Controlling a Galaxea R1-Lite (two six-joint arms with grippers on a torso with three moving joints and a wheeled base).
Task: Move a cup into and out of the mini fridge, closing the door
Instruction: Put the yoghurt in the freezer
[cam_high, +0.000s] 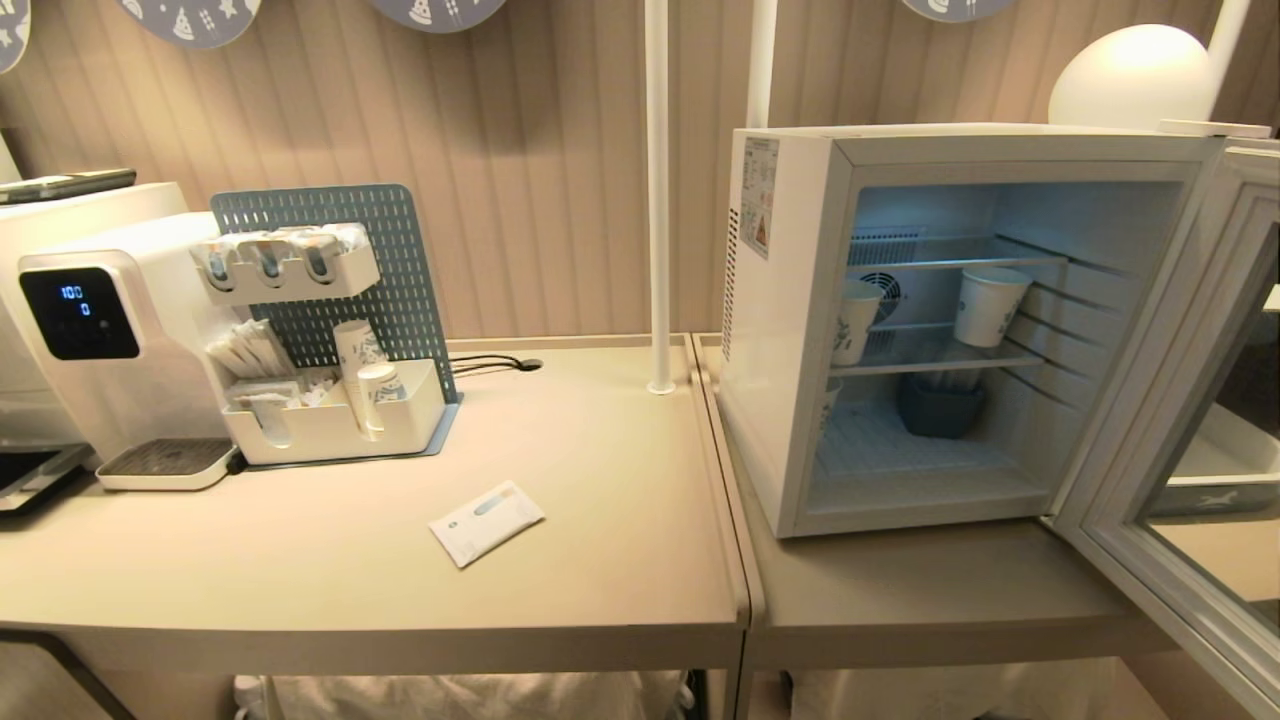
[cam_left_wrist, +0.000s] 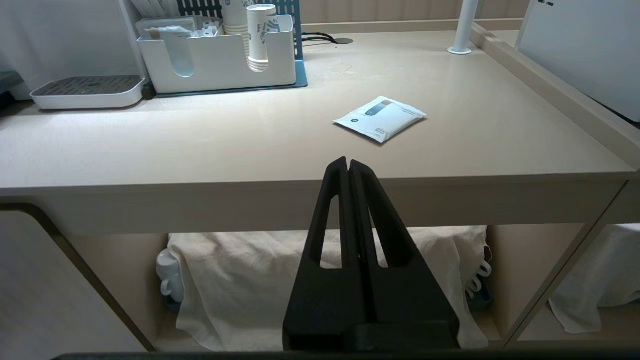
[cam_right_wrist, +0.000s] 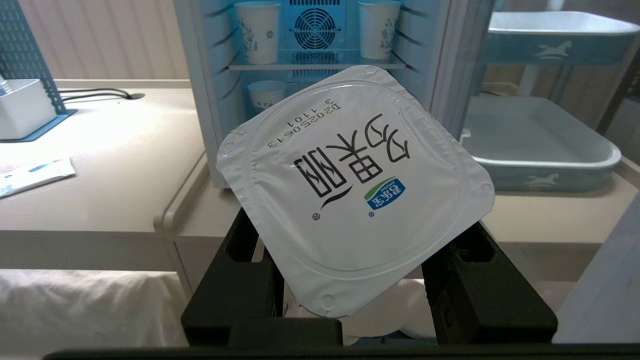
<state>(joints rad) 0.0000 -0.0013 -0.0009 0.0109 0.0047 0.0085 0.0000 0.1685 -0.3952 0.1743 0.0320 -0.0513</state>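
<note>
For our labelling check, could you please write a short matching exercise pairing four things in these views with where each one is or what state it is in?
Things:
1. cup
2. door
3. left gripper
4. white sachet

Place or state:
A. lying flat on the table
B. swung open
C. held between the right gripper's fingers
D. shut, holding nothing

Pairs: 1-C, 2-B, 3-D, 4-A

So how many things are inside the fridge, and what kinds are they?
White paper cups: 3
Dark blue tub: 1
Total inside the mini fridge: 4
</note>
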